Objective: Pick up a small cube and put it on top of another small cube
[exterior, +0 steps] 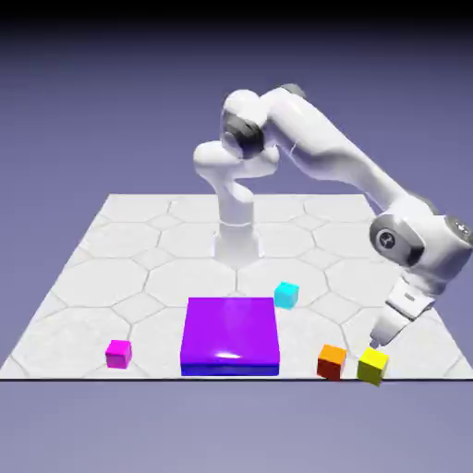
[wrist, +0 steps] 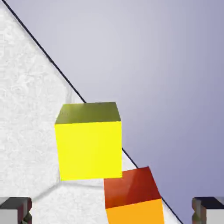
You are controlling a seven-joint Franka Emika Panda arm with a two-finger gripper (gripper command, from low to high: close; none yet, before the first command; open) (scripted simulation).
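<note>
From the exterior view's left along the counter's (exterior: 139, 240) near edge I see a magenta cube (exterior: 118, 353), a large purple block (exterior: 230, 334) and a cyan cube (exterior: 286, 295) behind its corner. The orange cube (exterior: 332, 361) and yellow cube (exterior: 372, 366) sit nearly touching at the near edge. My tool (exterior: 379, 341) hangs spread just above the yellow cube, gripping nothing. In the hand view the orange cube is cut off below. The counter is pale hexagon tile; the backdrop is plain blue-violet.

The table (exterior: 111, 240) carries four small cubes, one each in magenta (exterior: 118, 353), cyan (exterior: 287, 295), orange (exterior: 332, 360) and yellow (exterior: 373, 366), plus one large purple block (exterior: 230, 334).
</note>
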